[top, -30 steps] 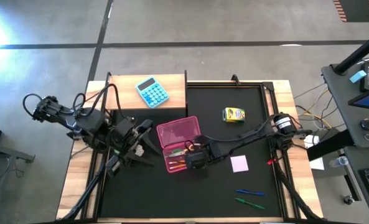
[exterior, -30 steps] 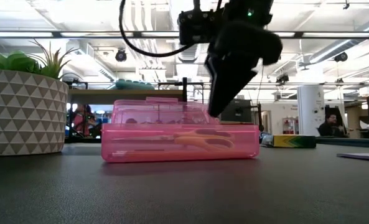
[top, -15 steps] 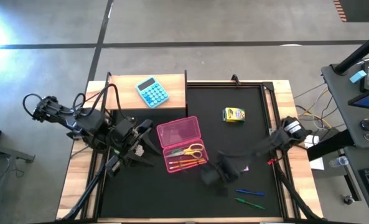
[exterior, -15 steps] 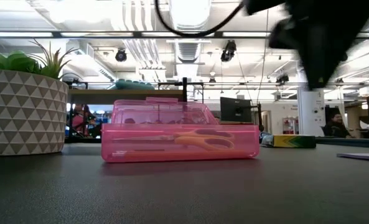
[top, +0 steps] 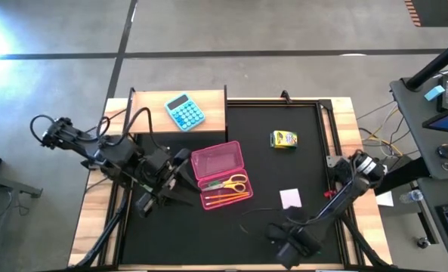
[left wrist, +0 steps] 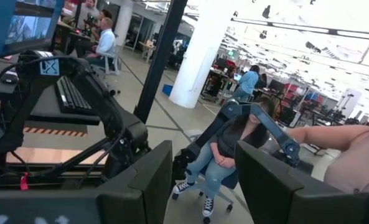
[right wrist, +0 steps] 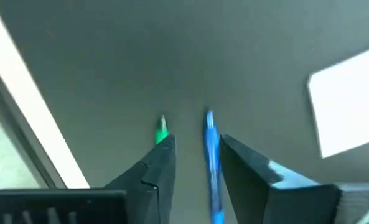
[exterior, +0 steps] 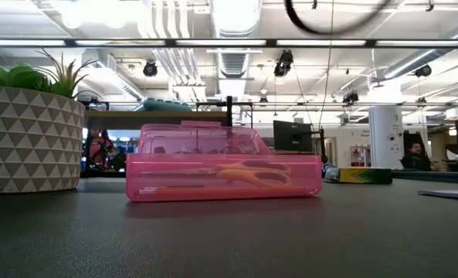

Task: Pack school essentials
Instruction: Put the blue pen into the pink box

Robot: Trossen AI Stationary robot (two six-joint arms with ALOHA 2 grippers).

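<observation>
My right tool (top: pixel 290 240) hung low at the surface's (top: pixel 284 166) near edge, fingers spread with the blue pen (right wrist: pixel 211 155) running between them and the green pen (right wrist: pixel 162 130) just beside. Pale note pad (top: pixel 290 198) lay nearby. Scissors (top: pixel 229 183) and orange pencils (top: pixel 227 198) sat in the open pink case (top: pixel 217 161). Crayon box (top: pixel 283 139) sat apart. My left tool (top: pixel 180 175) waited beside the case, spread.

A big bright room

Long lights (exterior: pixel 236 40) run across the ceiling. A white pillar (exterior: pixel 384 135) stands far back. The floor (top: pixel 231 30) is gray, and a person (left wrist: pixel 224 152) sits on a chair.
</observation>
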